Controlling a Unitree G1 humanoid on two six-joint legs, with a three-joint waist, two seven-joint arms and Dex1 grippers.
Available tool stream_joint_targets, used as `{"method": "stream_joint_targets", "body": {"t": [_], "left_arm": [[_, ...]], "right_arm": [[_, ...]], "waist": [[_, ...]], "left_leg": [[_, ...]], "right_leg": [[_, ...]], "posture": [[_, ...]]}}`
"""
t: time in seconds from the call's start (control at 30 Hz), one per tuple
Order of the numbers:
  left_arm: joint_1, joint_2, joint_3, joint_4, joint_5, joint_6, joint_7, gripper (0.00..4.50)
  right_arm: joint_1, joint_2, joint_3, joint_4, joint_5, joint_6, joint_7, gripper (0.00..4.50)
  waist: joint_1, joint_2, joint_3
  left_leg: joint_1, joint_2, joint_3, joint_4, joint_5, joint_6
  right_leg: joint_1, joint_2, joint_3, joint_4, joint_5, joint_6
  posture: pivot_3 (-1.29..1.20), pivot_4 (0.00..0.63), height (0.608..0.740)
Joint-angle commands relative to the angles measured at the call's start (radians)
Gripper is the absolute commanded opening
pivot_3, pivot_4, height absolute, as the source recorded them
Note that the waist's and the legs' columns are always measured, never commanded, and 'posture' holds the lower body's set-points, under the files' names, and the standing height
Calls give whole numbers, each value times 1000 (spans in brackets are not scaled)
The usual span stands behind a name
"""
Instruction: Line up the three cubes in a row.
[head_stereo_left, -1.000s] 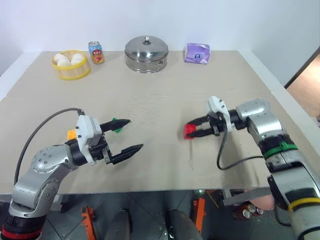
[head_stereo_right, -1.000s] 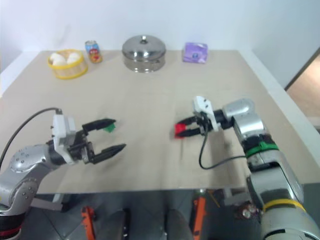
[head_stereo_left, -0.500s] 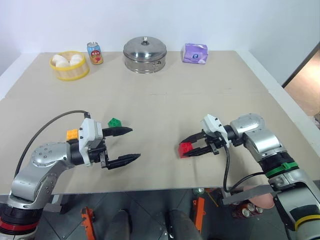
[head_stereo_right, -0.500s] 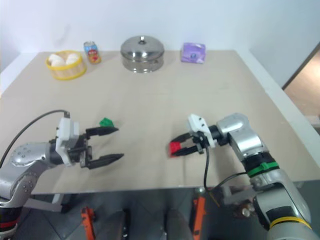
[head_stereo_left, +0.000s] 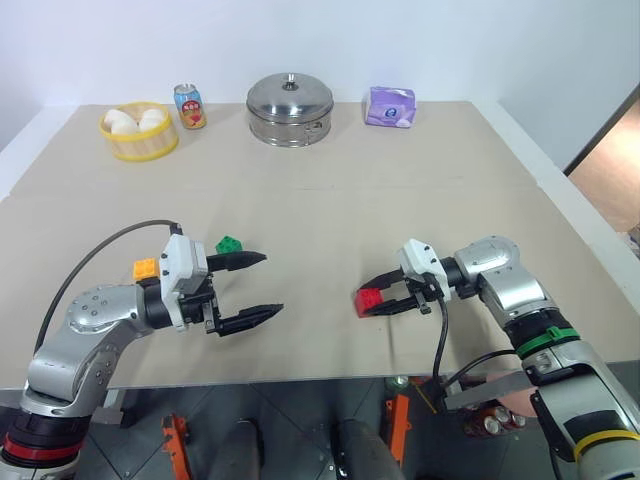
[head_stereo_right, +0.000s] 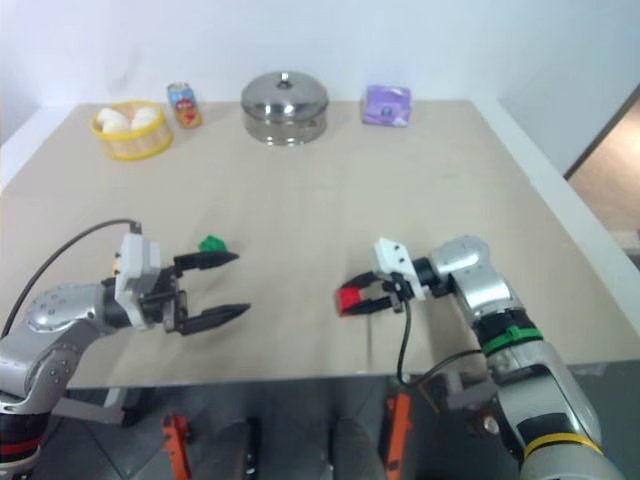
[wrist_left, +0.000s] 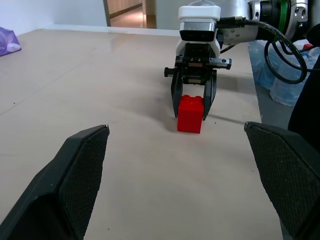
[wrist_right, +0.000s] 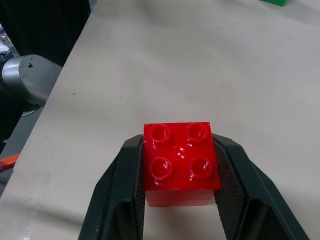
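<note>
My right gripper (head_stereo_left: 366, 302) is shut on the red cube (head_stereo_left: 368, 298), holding it low over the tan table right of centre. In the right wrist view its black fingers (wrist_right: 120, 200) clamp two opposite sides of the red cube (wrist_right: 180, 162), studs up. The green cube (head_stereo_left: 229, 244) lies on the table just behind the far fingertip of my left gripper (head_stereo_left: 270, 284). That gripper stands open and empty, pointing toward the red cube (wrist_left: 190, 114). The orange-yellow cube (head_stereo_left: 144, 268) lies behind the left wrist.
Along the far edge stand a yellow basket (head_stereo_left: 139, 145) holding white round items, a drink can (head_stereo_left: 190, 105), a steel pot (head_stereo_left: 290, 98) and a purple packet (head_stereo_left: 391, 105). The table's front edge (head_stereo_left: 330, 378) runs close below both grippers.
The view has barely shifted. My right gripper has sunk a little and drawn back toward the front edge, still shut on the red cube. The left gripper has stayed open in place.
</note>
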Motion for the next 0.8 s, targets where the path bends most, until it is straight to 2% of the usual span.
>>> {"method": "stream_joint_targets", "body": {"t": [0.03, 0.07, 0.1, 0.2, 0.27, 0.57, 0.63, 0.73, 0.8], "left_arm": [[-15, 1, 14, -26, -13, -6, 5, 4500], [-15, 0, 14, -27, -13, -5, 7, 4500], [-15, -1, 14, -27, -12, -6, 8, 4500], [-15, -3, 13, -27, -10, -7, 11, 4500], [-16, -3, 12, -27, -9, -7, 11, 4500], [-7, -6, 27, -30, -3, 0, 48, 4500], [-18, -18, 49, -8, 17, 13, 118, 4500], [-61, -55, 85, 61, 70, 40, 281, 4500], [-81, -66, 87, 100, 104, 56, 339, 4500]], "right_arm": [[-29, 3, -34, 20, -9, -24, 62, 1268], [-32, 5, -35, 23, -9, -26, 63, 2322], [-34, 5, -35, 26, -8, -28, 63, 2571], [-39, 4, -30, 25, -5, -27, 63, 3871], [-42, 2, -28, 19, 3, -21, 63, 4444], [-28, -54, -35, -118, 112, 70, 63, 4477], [-24, -76, -75, -194, 172, 156, 63, 4477], [-37, -60, -177, -334, 306, 351, -37, 4477], [-43, -41, -212, -390, 335, 421, -96, 4477]], "waist": [[0, 0, 0], [0, 0, 0], [0, 0, 0], [0, 0, 0], [0, 0, 0], [0, 0, 0], [1, 0, 0], [2, 0, 0], [1, 0, 0]], "left_leg": [[0, 0, 0, 0, 0, 0], [0, 0, 0, 0, 0, 0], [0, 0, 0, 0, 0, 0], [0, 0, 0, 0, 0, 0], [0, 0, 0, 0, 0, 0], [0, 0, 0, 0, 0, 0], [0, 0, 0, 0, 0, 0], [0, 0, 0, 0, 0, 0], [0, 1, 0, 0, 0, 0]], "right_leg": [[0, 0, 0, 0, 0, 0], [0, 0, 0, 0, 0, 0], [0, 0, 0, 0, 1, 0], [0, 0, 1, 0, 1, 0], [0, 0, 1, 0, 1, 0], [0, 0, 1, 0, 1, 0], [0, 0, 1, 0, 1, 0], [0, 0, 1, 0, 1, 0], [0, 1, 1, 1, 1, 1]], "posture": [[0, 150, 739], [0, 150, 739], [0, 150, 739], [0, 150, 739], [0, 150, 739], [0, 150, 739], [0, 150, 739], [0, 150, 739], [0, 150, 739]]}}
